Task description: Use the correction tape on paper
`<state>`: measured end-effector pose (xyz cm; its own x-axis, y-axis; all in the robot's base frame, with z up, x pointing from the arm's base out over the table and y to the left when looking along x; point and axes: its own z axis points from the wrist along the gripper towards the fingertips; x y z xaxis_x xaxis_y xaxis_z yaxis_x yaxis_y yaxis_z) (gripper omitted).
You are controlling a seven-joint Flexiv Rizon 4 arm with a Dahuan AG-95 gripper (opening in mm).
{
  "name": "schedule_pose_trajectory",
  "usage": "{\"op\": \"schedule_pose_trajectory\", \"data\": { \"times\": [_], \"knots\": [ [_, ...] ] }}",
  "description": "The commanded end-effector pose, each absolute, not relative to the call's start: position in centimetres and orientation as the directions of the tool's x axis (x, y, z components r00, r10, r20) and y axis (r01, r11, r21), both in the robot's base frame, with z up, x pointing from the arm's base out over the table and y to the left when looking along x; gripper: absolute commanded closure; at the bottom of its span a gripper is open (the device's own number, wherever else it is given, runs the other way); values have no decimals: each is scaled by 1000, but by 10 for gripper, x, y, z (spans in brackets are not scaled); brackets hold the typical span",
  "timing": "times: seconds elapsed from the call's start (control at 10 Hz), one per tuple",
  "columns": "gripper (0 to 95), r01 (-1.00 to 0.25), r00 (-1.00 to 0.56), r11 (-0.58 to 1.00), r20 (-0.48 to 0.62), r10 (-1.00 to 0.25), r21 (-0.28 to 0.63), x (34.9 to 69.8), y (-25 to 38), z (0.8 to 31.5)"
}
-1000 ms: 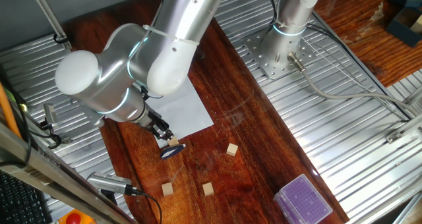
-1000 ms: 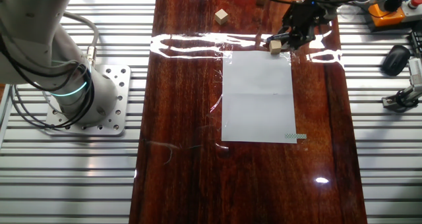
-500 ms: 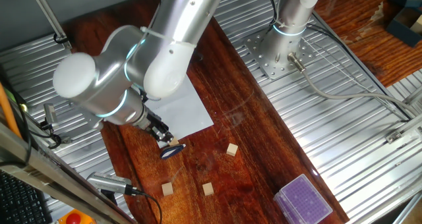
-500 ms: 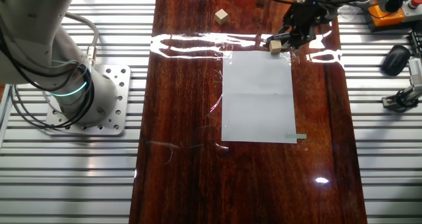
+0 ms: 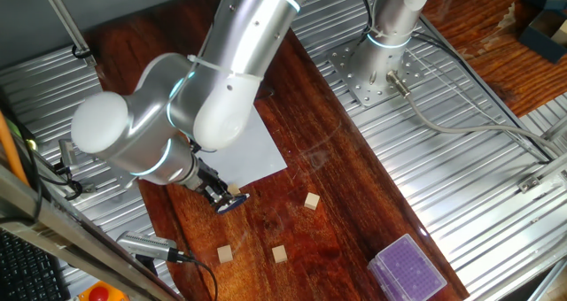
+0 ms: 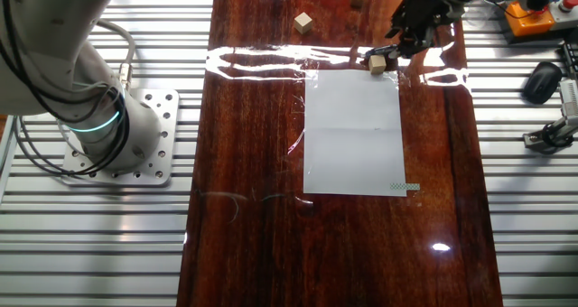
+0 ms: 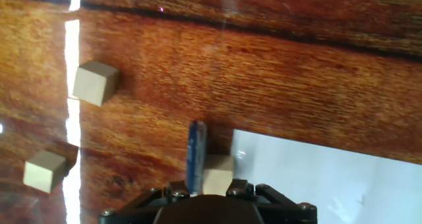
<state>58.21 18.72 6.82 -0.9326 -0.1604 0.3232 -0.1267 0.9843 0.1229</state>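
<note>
The arm [image 5: 221,62] is made of smooth silver-grey tubes joined by big rounded joints. A thin ring of cyan light goes around each joint. Its round base stands on a grey metal plate [image 6: 144,135] with many small holes. Black cables run beside the base. The gripper [image 5: 215,192] is black, with small screws near its jaws.

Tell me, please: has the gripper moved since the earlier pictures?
Yes, a little. In one fixed view the gripper has shifted slightly down, nearer the correction tape, judged against the paper. In the other fixed view it sits slightly higher.
</note>
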Motion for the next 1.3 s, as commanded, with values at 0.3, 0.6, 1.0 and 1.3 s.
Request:
{"op": "schedule_pose_trajectory", "data": {
  "times": [0.3,0.6,1.0,1.3],
  "knots": [
    [570,-151,-927,979,325,-188,136,582,187,69],
    [570,-165,-922,976,329,-203,141,584,188,68],
    [570,-162,-923,977,328,-201,141,599,195,61],
    [570,-163,-925,976,323,-202,143,602,194,51]
  ]
}}
